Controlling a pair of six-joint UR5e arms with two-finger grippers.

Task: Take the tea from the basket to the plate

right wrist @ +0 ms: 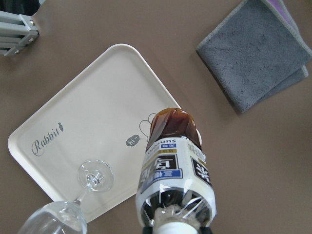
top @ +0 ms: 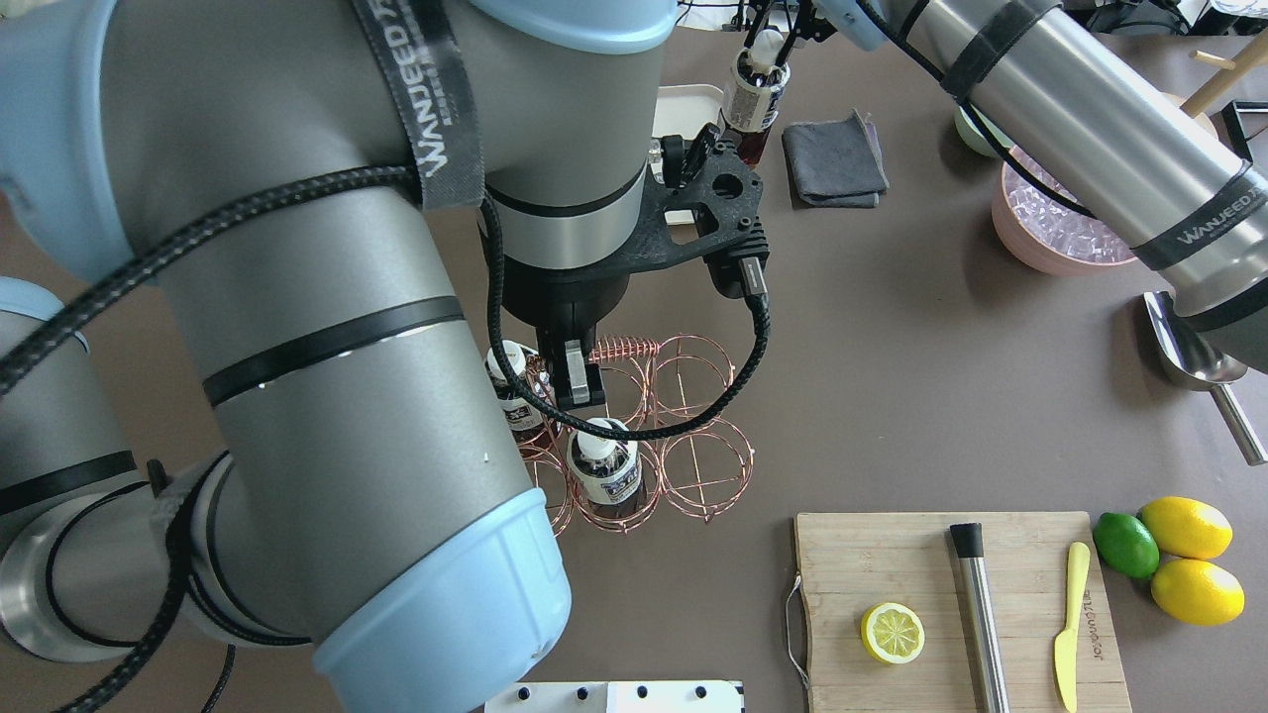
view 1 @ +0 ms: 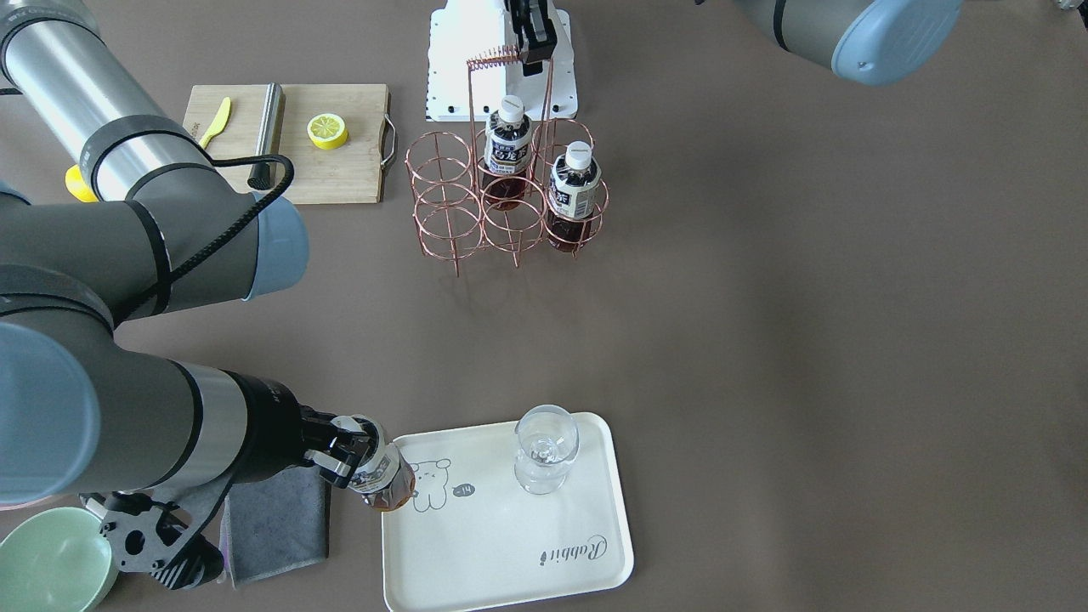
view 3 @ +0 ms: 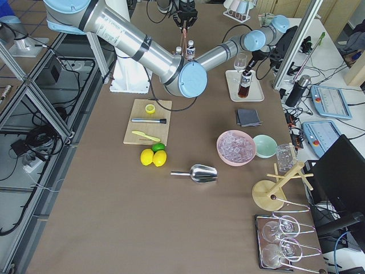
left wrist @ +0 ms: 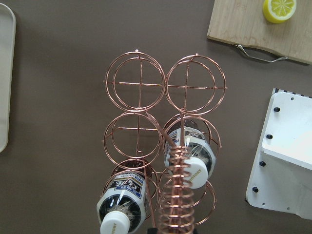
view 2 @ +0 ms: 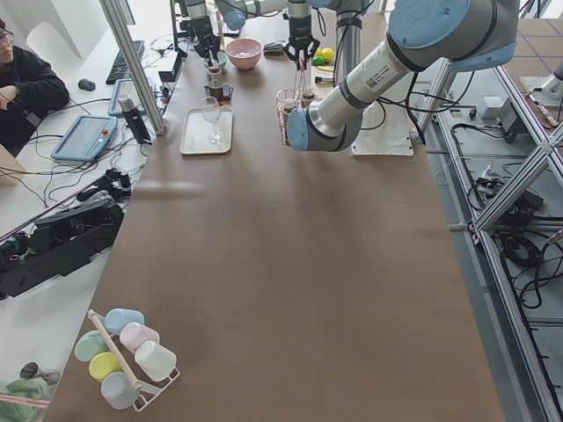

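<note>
The right arm [view 1: 102, 416] is stretched out low, with the forearm held nearly level. The right gripper [view 1: 350, 455] is pointed mostly down. Its fingers [view 1: 336, 463] are clamped on the neck of the tea [view 1: 387, 483], which is held tilted, base ahead of the fingertips. The left arm [top: 327, 396] is bent at the elbow, and its wrist is pointed straight down. The left gripper [top: 577, 388] is drawn narrow, and the handle of the basket [top: 624, 349] is pinched between its fingertips.
</note>
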